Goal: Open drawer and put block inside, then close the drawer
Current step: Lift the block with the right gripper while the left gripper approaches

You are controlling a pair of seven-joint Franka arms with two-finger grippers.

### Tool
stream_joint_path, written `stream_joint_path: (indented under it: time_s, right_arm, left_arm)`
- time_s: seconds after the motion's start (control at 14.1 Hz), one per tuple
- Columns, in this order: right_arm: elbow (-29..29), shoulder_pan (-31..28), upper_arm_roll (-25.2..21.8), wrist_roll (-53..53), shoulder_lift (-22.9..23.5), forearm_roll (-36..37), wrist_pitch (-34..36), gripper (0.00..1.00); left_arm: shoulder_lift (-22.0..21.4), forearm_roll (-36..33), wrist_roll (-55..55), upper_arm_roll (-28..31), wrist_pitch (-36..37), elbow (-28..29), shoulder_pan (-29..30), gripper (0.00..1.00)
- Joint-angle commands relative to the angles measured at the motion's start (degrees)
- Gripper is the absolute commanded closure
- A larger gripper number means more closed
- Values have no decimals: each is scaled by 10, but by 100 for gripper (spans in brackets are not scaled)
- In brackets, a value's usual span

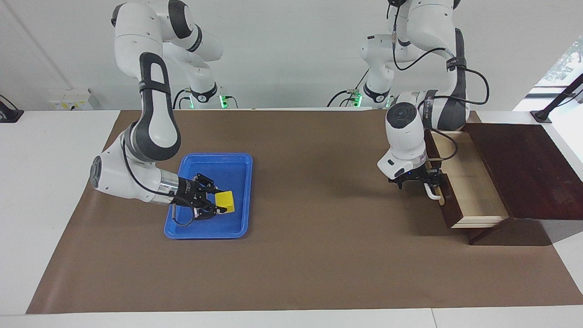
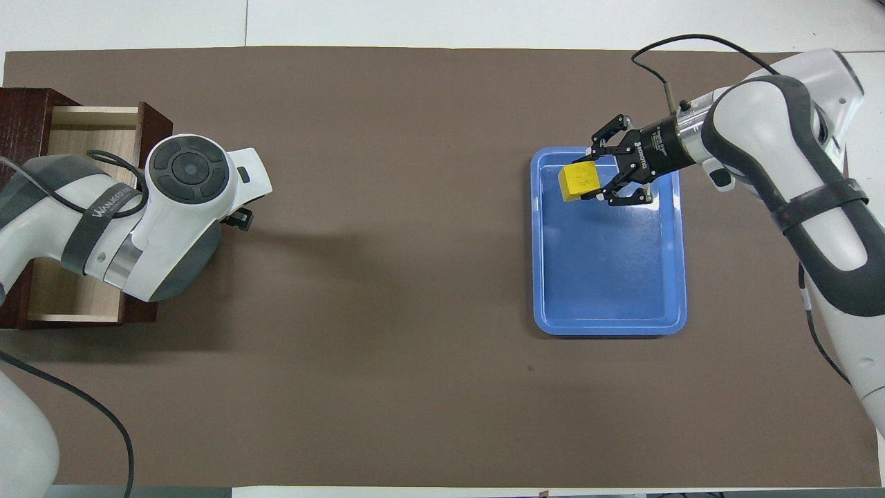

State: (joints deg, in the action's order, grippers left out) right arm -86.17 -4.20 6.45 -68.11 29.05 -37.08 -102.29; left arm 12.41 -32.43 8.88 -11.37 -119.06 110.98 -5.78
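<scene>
- Block (image 1: 225, 201): it is small and yellow, and my right tool (image 1: 214, 203) is clamped on it, one finger on each side.
- My right tool holds the block over the blue tray (image 1: 237, 168), above the end of the tray farther from my arms. The block looks lifted a little off the tray floor.
- The blue tray sits on the brown mat (image 1: 296, 255) at my right arm's end of the bench (image 1: 41, 182). I see only the block over it.
- Drawer (image 1: 469, 182): it is pulled out of the dark wooden box (image 1: 524, 168) at my left arm's end of the bench. I can see its pale wood inside.
- My left tool (image 1: 430, 182) is at the white bar handle (image 1: 432, 193) on the drawer's front. Its fingers stand apart, with the handle between them.
- In the overhead view my left arm's big white wrist covers the handle, so I cannot see the fingers from there.
- The drawer and the tray are well apart, with bare brown mat between them.
</scene>
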Motion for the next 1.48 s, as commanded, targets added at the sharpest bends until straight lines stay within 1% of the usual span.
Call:
stream_joint_path:
  time_s: [0.0, 0.14, 0.21, 0.35, 0.49, 0.64, 0.71, 0.85, 0.99, 1.13, 1.2, 1.41]
  right_arm:
    - [14, 14, 6, -31, -40, 24, 35, 100]
    - [14, 16, 7, -45, -74, 24, 65, 100]
    - [14, 17, 8, -49, -86, 23, 77, 100]
    - [15, 17, 10, -70, -102, 17, 90, 100]
    - [17, 17, 21, -76, -109, 15, 95, 100]
    - [17, 18, 27, -87, -114, 15, 93, 100]
    - [19, 17, 32, -96, -114, 13, 93, 100]
    - [19, 18, 54, -131, -114, 11, 78, 100]
    - [17, 18, 62, -189, -113, -20, 29, 100]
    - [17, 27, 69, -211, -112, -39, -6, 100]
    - [17, 51, 69, -221, -111, -40, -22, 100]
    - [9, 104, 69, -258, -110, -41, -110, 100]
  left_arm:
    - [-11, 27, -23, 2, 53, -34, -9, 0]
    - [-6, 79, -54, 5, 102, -94, -6, 0]
    - [-4, 91, -53, 4, 125, -126, -5, 0]
    - [-3, 147, -35, 7, 162, -172, -5, 0]
    - [-5, 179, 68, 7, 180, -205, -3, 0]
    - [-4, 231, 234, 10, 193, -242, -2, 0]
    - [-4, 255, 296, 10, 195, -256, 5, 0]
    - [-3, 279, 385, 10, 212, -276, 7, 0]
    - [-3, 286, 489, 8, 209, -277, 1, 0]
    - [-2, 314, 628, 7, 211, -277, -3, 0]
    - [1, 321, 690, 7, 206, -277, -11, 0]
    - [7, 322, 845, 7, 212, -277, -46, 0]
